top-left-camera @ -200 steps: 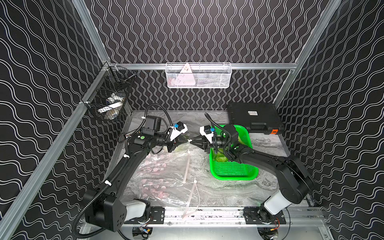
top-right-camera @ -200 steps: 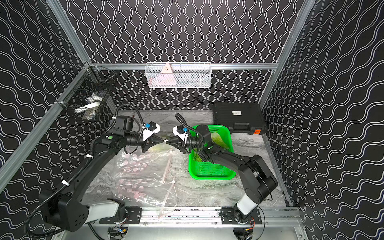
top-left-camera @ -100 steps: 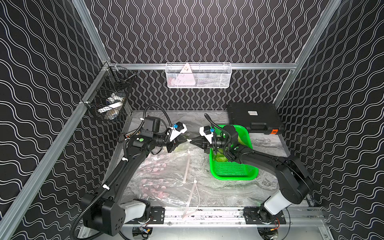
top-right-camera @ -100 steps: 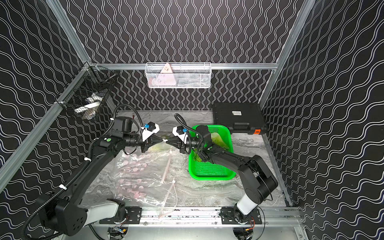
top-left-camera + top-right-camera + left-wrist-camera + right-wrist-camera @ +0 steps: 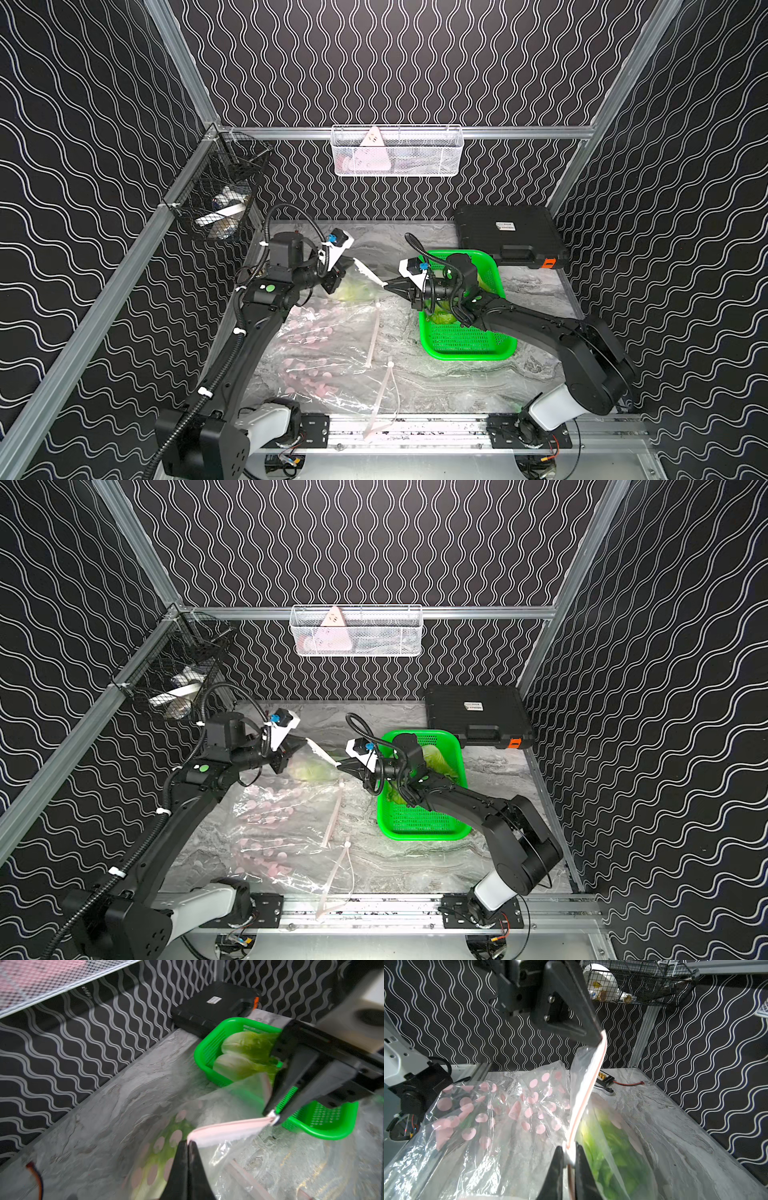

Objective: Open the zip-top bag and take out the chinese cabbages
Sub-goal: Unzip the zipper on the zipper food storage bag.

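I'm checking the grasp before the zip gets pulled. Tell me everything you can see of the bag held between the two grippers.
The zip-top bag is clear, soft plastic printed with pink dots, with a pink-and-white zip strip along its mouth. The strip is stretched taut in the air between the left gripper and the right gripper, the left pinching one end and the right holding the white slider partway along. The body sags down to the table, with one green cabbage inside.

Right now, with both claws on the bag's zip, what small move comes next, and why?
Probably the right claw should draw the white slider along the zip, away from the left claw. Both claws are shut on the raised zip, the left pinning its end, and one cabbage lies inside the bag.
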